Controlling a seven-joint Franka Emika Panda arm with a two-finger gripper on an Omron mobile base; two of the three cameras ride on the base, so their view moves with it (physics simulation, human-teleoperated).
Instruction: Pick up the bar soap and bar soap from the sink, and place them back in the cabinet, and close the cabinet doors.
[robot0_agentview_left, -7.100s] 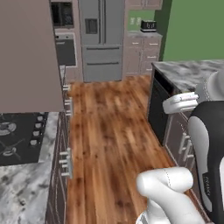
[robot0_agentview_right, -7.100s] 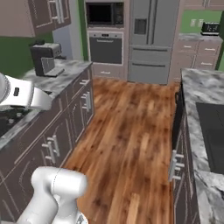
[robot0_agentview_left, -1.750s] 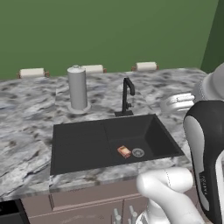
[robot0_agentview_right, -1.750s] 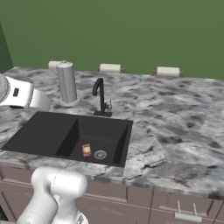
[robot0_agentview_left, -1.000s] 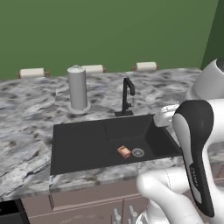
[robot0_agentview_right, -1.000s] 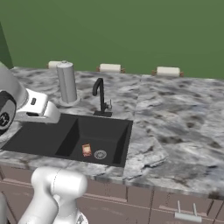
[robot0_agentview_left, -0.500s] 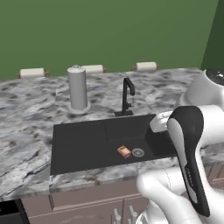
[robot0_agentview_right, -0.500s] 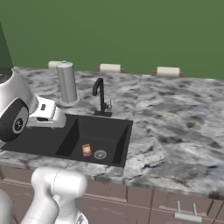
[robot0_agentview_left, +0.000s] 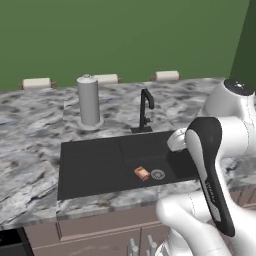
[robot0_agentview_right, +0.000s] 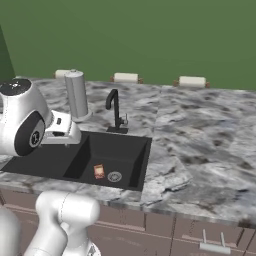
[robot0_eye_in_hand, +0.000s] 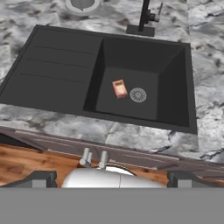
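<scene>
Reddish-orange bar soap lies flat on the floor of the sink basin, just beside the round drain, faucet behind it. Only one bar visible from here; can't tell where the second is.

Gripper is well above and in front of the sink, over the counter's front edge. Fingertips sit wide apart at the bottom of the hand view, nothing between them: jaws spread, empty.

Step in hand, as I read it: reach down for the soap. Suggest centring over the bar first, then dropping straight in; it lies at a slight angle, so rotate the wrist to close across the short side. Go low, it's thin.

Room: basin walls are steep, soap sits near the left wall by the drainboard, so descend vertically. Faucet and the steel canister stand at the back, clear of the path. Counter to the right is open.
</scene>
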